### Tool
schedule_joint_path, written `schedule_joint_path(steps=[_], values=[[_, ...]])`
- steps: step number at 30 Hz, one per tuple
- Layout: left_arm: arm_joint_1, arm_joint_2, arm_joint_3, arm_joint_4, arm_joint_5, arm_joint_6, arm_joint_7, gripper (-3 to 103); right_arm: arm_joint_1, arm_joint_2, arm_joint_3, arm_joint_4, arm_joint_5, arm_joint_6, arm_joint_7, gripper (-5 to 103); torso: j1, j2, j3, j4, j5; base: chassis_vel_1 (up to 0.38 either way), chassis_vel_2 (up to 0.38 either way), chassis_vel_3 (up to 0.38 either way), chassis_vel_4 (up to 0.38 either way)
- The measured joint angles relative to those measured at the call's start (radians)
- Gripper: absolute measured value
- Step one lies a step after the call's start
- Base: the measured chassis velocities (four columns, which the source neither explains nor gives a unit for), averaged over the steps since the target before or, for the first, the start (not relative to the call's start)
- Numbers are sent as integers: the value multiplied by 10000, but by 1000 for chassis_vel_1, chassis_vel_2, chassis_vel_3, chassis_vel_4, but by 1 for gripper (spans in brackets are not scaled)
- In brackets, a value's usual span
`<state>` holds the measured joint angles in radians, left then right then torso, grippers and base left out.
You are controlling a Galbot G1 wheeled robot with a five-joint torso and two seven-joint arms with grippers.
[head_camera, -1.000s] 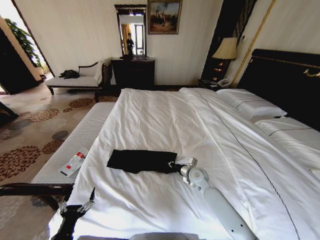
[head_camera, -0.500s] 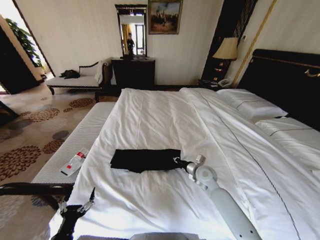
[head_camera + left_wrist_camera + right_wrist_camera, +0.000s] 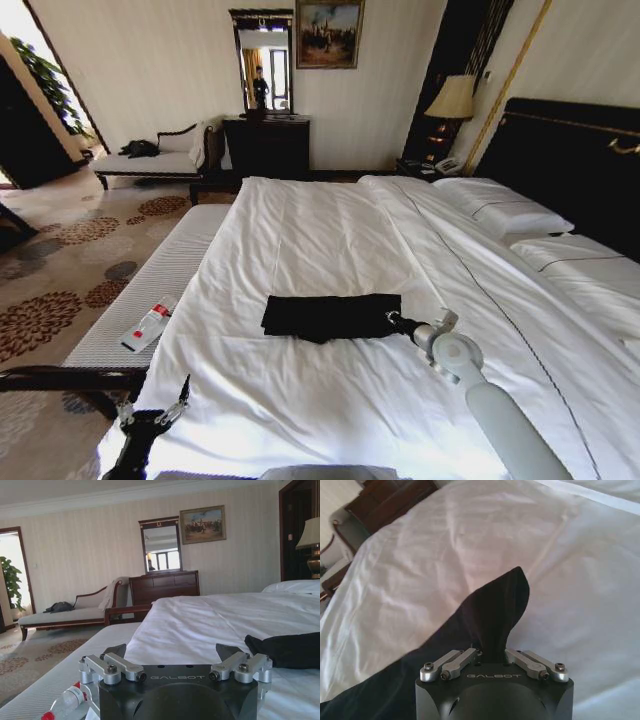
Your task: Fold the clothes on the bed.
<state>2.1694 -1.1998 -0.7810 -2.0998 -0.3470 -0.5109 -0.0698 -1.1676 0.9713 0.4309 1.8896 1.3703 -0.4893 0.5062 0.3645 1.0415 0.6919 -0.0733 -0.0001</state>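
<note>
Black garment (image 3: pixel 332 316) lies folded into a flat band across the middle of the bed (image 3: pixel 300 230), on white duvet, w/ its long side running left-right. Right gripper (image 3: pixel 393 321) pinches the garment's right end; in the right wrist view the fingers (image 3: pixel 465 658) are pressed together on a raised peak of black cloth (image 3: pixel 495 612). Left gripper (image 3: pixel 152 408) hangs low at the bed's near-left corner, jaws spread, holding nothing. Bottle (image 3: pixel 148 326) lies on the bench (image 3: pixel 160 290) beside the bed.
</note>
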Motion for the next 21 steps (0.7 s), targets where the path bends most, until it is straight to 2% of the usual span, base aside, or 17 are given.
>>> schedule_joint_path(steps=[7, 9, 12, 14, 17, 21], values=[[0, 0, 0, 0, 0, 0, 0, 100, 328, 68, -1181, 662, -569, 180, 56, 6, 1, -1, 0, 1, 0, 0, 0, 0, 0], [0, 0, 0, 0, 0, 0, 0, 100, 756, 145, -2364, 1212, -567, 183, 339, 6, 0, 0, 0, 2, -1, 0, 0, 0, 0], [0, 0, 0, 0, 0, 0, 0, 100, 964, 162, -2759, 1277, -551, 182, 381, 6, 0, -1, 0, 1, -1, 0, 0, 0, 0], [0, 0, 0, 0, 0, 0, 0, 100, 1469, 302, -3459, 1112, -532, 151, 459, 6, 0, 0, 0, 1, -2, 0, 0, 0, 0], [0, 0, 0, 0, 0, 0, 0, 100, 1828, 443, -3848, 902, -458, 132, 556, 6, 0, -1, 0, 1, 1, 0, 0, 0, 0], [-1, 1, 0, 0, 0, 0, 0, 100, 2935, 1162, -4656, -219, -260, 203, 707, 6, 0, -1, 1, 0, -1, 0, 0, 0, 0]])
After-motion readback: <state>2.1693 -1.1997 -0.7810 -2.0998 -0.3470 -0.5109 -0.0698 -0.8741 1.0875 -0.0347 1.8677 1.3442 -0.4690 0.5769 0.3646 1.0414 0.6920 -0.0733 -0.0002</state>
